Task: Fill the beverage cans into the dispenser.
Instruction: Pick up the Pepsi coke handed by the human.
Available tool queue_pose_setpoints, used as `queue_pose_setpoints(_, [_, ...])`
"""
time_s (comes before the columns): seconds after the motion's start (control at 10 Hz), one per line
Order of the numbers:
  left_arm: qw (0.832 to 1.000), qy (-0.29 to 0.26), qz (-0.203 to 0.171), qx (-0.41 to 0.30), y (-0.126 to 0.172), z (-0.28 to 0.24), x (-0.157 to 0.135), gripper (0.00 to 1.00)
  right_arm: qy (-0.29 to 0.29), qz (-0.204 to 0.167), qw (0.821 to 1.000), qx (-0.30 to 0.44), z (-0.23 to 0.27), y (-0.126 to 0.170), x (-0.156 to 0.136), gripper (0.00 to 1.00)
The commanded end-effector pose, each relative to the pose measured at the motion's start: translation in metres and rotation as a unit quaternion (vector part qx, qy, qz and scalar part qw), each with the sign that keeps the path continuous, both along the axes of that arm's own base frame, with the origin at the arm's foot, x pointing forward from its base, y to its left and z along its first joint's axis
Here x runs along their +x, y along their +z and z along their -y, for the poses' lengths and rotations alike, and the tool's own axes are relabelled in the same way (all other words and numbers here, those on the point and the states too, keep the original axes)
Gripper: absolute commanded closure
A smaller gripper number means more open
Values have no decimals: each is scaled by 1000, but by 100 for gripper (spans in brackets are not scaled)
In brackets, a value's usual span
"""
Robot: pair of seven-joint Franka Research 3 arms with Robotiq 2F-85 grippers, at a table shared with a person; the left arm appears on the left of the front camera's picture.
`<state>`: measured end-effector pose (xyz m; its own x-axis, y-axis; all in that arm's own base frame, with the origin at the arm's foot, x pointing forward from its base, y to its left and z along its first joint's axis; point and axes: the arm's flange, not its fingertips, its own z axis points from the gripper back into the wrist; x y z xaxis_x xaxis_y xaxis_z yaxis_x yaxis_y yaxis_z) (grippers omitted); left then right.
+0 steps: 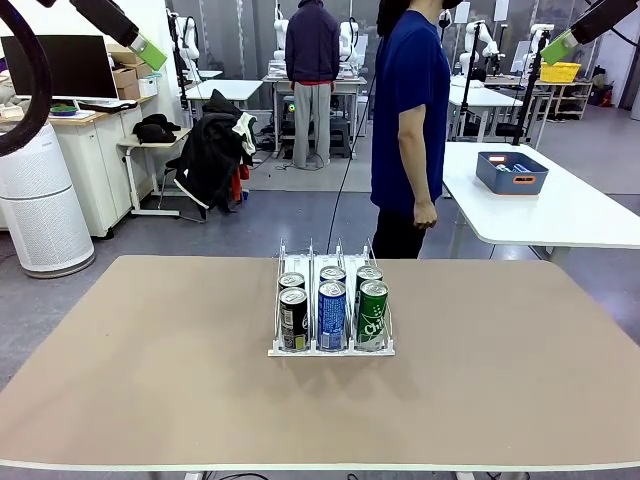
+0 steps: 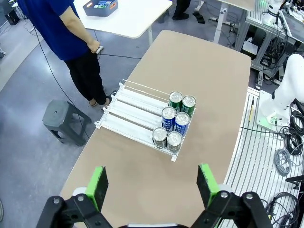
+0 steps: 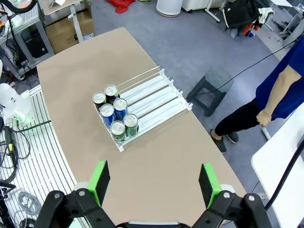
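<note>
So the dispenser (image 1: 330, 300) sits mid-surface (image 1: 150, 390), with its long axis running straight from the robot's side across to the person's side. It has three lanes side by side. The cans are all bunched at the end pointing toward the robot, standing upright with silver tops up, and the far stretch of each lane is bare white.

There are six cans, two per lane, one behind the other: two black cans (image 1: 293, 318) in the dispenser's left lane, two blue cans (image 1: 332, 314) in the middle, and two green cans (image 1: 373, 314) on the right.

The surface is a plain tan top with rounded corners. The room looks like a workshop, with a grey floor and white tables past the dispenser's far end, one of them carrying a blue-grey bin (image 1: 511, 173). One person (image 1: 410, 110) in a blue shirt stands just beyond that far end, next to a grey stool (image 2: 64, 121).

Both hands hang well above the dispenser. The left hand (image 2: 152, 183) has its fingers spread wide, and the right hand (image 3: 154, 183) is spread wide too.
</note>
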<state>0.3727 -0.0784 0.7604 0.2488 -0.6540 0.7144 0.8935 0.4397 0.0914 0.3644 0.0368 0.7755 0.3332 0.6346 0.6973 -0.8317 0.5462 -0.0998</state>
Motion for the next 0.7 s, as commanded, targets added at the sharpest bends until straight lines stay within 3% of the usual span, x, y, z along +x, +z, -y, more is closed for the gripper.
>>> queue_pose_setpoints(0.0, [1000,-1,-1,-2,-1,-1,0,0,0,1,1000,0,0,0,-1,0])
queue_pose_setpoints(0.6, [1000,-1,-1,-2,-1,-1,0,0,0,1,1000,0,0,0,-1,0])
